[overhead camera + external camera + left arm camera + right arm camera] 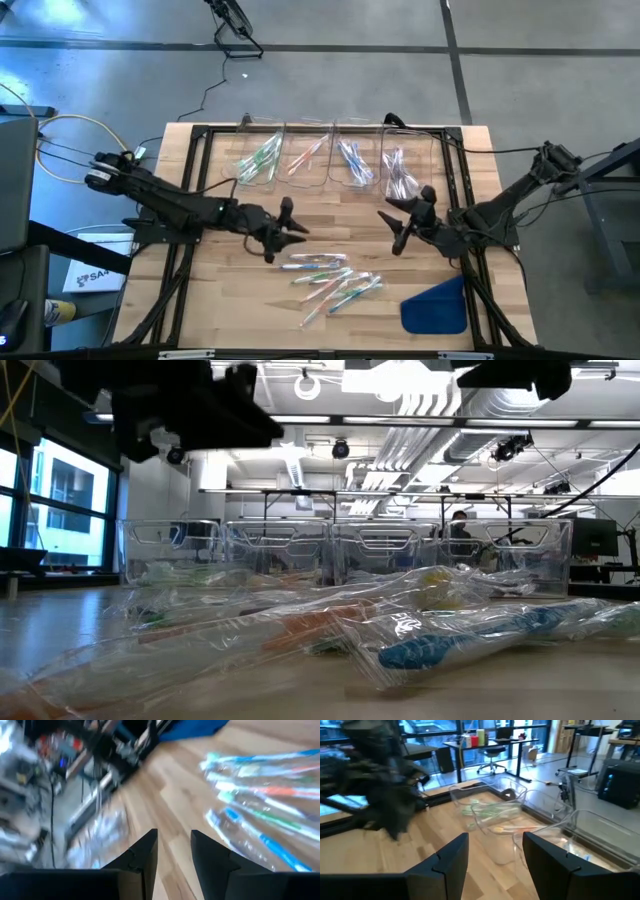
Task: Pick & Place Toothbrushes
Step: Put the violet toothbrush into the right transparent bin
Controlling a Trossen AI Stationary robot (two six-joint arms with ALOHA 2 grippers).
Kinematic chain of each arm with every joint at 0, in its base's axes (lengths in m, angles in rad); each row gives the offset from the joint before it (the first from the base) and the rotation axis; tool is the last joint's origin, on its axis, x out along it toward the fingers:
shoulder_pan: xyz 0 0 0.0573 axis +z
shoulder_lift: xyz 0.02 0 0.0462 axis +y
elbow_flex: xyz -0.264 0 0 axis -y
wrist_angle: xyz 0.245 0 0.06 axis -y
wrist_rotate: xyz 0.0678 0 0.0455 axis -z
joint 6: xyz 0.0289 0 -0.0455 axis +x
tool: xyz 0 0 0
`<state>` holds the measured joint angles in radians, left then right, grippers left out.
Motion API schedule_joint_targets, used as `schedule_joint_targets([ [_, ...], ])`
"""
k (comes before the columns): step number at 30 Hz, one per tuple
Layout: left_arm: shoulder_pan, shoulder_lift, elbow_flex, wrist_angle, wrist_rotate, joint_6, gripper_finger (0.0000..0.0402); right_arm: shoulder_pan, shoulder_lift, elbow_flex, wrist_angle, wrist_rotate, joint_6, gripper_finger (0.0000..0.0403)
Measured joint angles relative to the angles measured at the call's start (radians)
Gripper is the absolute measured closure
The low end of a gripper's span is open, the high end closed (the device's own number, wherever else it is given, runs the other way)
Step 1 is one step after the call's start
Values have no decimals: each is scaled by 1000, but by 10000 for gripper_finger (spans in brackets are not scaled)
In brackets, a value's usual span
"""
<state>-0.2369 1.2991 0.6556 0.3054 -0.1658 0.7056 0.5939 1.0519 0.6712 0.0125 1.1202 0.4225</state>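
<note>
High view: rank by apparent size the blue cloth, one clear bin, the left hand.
1. Blue cloth and the leftmost clear bin: similar footprint, too close to rank.
2. Left hand, empty above the wood: clearly smallest, though it sits nearer the camera.

Wrapped toothbrushes point(440, 645) lie in crinkled clear plastic on the tabletop point(60, 615). Behind them stands a row of clear bins point(340, 550), with dark arm parts overhead.

Four clear bins point(335, 155), one blue cloth piece point(436, 308), two arms, and a pile of toothbrushes point(333, 283) too tangled to count.
</note>
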Motion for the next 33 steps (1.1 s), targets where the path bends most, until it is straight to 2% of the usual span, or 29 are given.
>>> schedule_joint_targets([
  [4,45,0,-36,-4,3,-118,290,11,0,0,0,-43,3,222],
  [7,57,0,-41,-1,3,-153,290,11,0,0,0,-92,2,222],
  [11,54,0,-42,-1,0,-157,290,6,0,1,0,-133,1,222],
  [20,54,0,-42,-1,0,-160,290,-38,1,1,-1,-130,-3,222],
  [25,54,0,-42,-4,0,-154,290,-90,1,1,-1,-131,-83,222],
  [30,54,1,-42,-27,1,-168,290,-120,1,1,-1,-166,-87,222],
  [33,54,1,-40,-31,62,-196,290,-132,1,1,-1,-213,-86,222],
])
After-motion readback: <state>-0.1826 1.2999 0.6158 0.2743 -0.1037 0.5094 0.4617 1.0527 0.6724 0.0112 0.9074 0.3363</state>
